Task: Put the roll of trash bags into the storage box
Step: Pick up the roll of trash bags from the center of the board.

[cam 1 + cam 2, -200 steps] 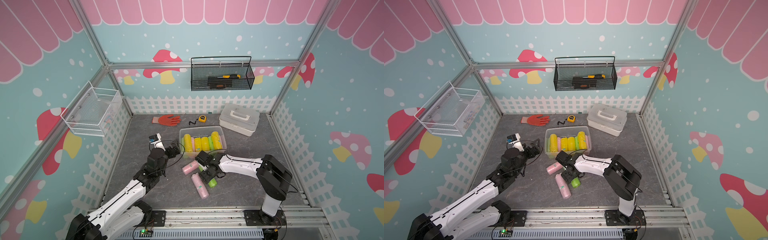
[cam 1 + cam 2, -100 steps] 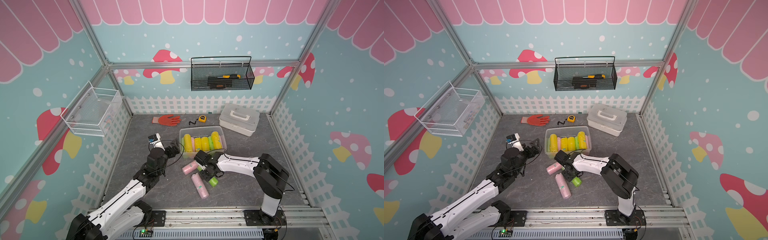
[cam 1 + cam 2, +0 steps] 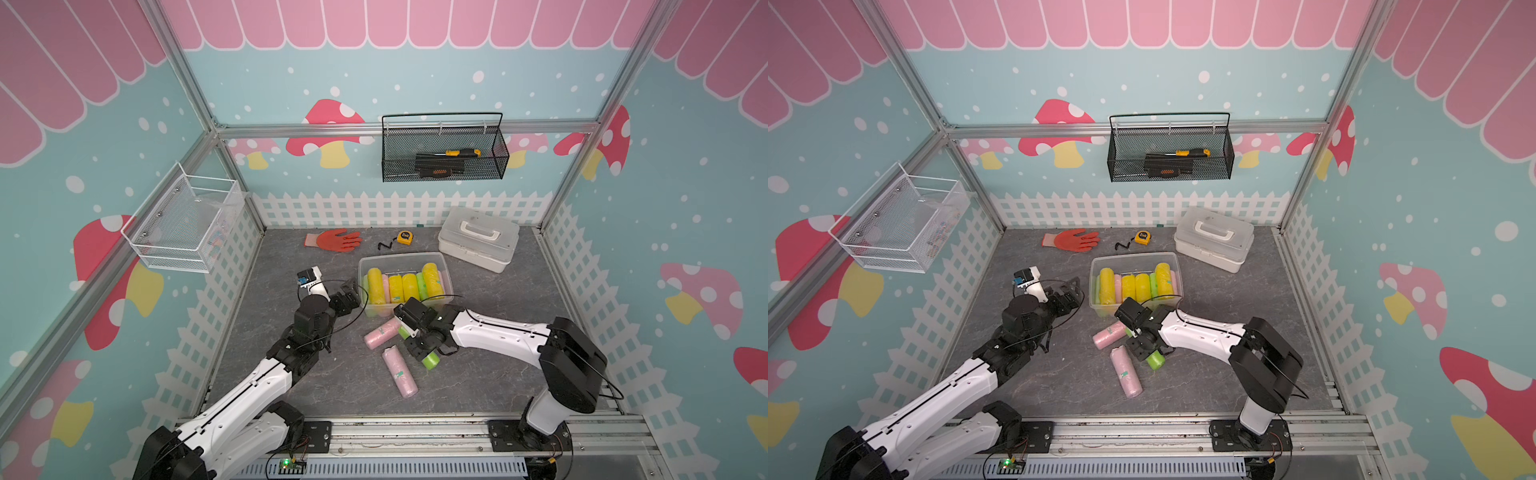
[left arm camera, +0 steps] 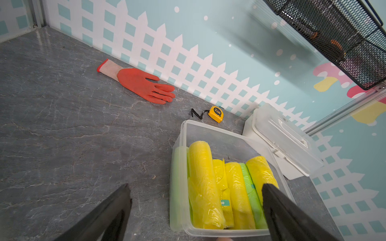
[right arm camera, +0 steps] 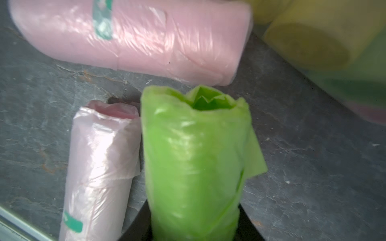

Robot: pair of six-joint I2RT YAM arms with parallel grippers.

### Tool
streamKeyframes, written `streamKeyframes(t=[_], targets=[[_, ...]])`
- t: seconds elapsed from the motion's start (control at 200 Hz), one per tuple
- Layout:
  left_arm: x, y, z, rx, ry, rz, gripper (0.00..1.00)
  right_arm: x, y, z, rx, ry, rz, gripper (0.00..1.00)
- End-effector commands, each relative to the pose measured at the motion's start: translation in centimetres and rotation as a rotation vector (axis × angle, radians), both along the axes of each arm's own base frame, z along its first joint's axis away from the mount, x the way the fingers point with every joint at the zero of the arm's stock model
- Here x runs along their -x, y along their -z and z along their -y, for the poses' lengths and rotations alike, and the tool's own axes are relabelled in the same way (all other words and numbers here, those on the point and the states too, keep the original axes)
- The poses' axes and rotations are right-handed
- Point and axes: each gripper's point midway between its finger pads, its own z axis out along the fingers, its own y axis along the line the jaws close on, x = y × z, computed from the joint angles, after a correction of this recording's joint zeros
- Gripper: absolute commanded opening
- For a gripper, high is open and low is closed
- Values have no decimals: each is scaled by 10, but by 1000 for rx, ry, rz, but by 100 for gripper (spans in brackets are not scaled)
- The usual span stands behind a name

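Jaws of the right gripper (image 5: 192, 226) are clamping the green trash-bag roll (image 5: 194, 156); those of the left gripper (image 4: 195, 185) are gaping empty. Mid-tabletop (image 3: 498, 324), grey marbled between mushroom-print walls (image 3: 328, 124), the roll's long axis is running diagonally, one end pointing at the storage box (image 3: 401, 257) just beside it.

Through my left wrist camera I read one number: a black "2" on the face label of the yellow tape measure (image 4: 215, 111). The small mark after it is too fine for me. A thin yellow roll (image 4: 220, 175) in the storage box (image 4: 177, 167) carries a teal sticker (image 4: 224, 202) with a white arrow. In my right wrist view, the pink roll (image 5: 146, 41) and the paler pink roll (image 5: 100, 162) each bear a teal label, but their print is too blurred to read.
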Motion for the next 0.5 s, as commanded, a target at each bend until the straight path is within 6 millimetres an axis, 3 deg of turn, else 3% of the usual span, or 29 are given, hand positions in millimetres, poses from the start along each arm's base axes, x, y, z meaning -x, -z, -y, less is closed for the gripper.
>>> streamKeyframes(t=[0.0, 0.26, 0.495], targets=[[-2, -5, 1, 21, 3, -2, 98, -5, -31, 4, -74, 4, 109, 29], [-4, -4, 1, 24, 4, -10, 98, -5, -89, 38, -184, 68, 311, 25], [-5, 0, 2, 26, 7, -22, 98, -6, -114, 67, -223, 162, 423, 20]])
